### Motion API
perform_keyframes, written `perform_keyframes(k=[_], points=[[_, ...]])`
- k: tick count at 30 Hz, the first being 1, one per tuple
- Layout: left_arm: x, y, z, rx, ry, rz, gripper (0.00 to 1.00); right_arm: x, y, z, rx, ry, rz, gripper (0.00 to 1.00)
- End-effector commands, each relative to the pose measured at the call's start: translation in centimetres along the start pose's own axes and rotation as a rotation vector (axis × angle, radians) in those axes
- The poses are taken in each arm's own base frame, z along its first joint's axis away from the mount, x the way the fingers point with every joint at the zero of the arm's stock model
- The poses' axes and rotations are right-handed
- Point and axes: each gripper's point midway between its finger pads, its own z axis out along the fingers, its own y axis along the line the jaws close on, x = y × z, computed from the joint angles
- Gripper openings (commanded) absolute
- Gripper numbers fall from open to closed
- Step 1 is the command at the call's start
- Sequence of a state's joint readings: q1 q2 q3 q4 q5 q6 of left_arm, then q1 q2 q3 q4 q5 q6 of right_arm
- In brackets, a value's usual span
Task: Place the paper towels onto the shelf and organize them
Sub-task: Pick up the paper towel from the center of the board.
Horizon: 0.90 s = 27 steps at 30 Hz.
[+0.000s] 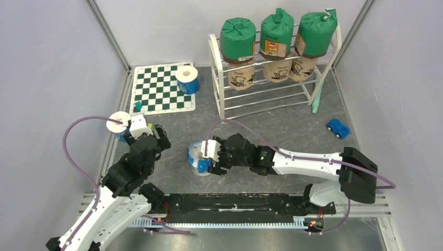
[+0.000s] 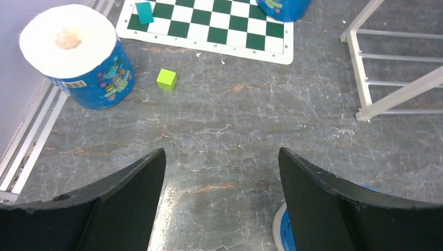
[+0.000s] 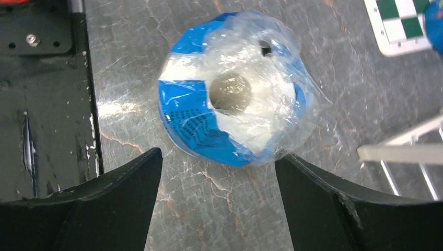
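Hand, right: I see the right hand (image 3: 218, 156) spread wide, gripping nothing; I see bare desk (image 3: 219, 209) between its fingers (image 3: 120, 204).
Hand, left: left hand (image 2: 222, 151) also spread, empty, over bare desk, touching nothing.
Roll at right hand: plastic-wrapped blue roll (image 3: 230, 89) stands on end, core hole facing the wrist camera. It sits just beyond the fingertips, centred on the gap. Its loose wrap comes close to both tips; I cannot tell whether it touches them.
Roll at left hand: upright blue roll (image 2: 78, 57) stands ahead and to the left of the left hand, apart from it, close to the side rail (image 2: 31, 141).
Third roll: third blue roll (image 1: 187, 79) rests on the far right corner of the checkered mat (image 1: 156, 97).
Shelf: shelf (image 1: 215, 68) stands at the far side, right of the mat. Three green rolls (image 1: 237, 39) fill the top tier and three tan rolls (image 1: 241, 76) the tier below. I see the lower rods bare.
Edges: black base plate (image 3: 42, 104) lies just beside the roll at the right hand.
Open room: I note bare desk between both hands and the shelf front. A green cube (image 2: 166, 79) lies near the upright roll, and a toy car (image 1: 338, 127) lies well to the right.
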<state>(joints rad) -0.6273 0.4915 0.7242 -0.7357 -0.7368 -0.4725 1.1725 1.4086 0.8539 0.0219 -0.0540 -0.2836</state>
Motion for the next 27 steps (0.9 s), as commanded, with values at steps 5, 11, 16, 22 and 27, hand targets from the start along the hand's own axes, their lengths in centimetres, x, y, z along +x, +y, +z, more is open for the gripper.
perform_keyframes(k=[5,11,16,22,27], points=[[-2.1,2.5,-0.6,-0.091,-0.120,-0.064,0.84,-3.2,2.7,1.1,-0.226,-0.119,-0.295,0.79],[-2.5,3.2,-1.0,-0.094,-0.158,-0.108,0.84,-1.9,3.5,3.8,-0.300,-0.026,-0.323,0.72],[-2.5,3.2,-1.0,-0.092,-0.157,-0.112,0.84,-1.1,3.7,5.3,-0.323,0.033,-0.328,0.68],[-2.6,3.2,-1.0,-0.086,-0.161,-0.118,0.84,1.1,3.7,6.6,-0.310,0.127,-0.340,0.66],[-2.8,3.5,-1.2,-0.093,-0.171,-0.130,0.84,3.0,3.7,7.7,-0.284,0.226,-0.379,0.65]])
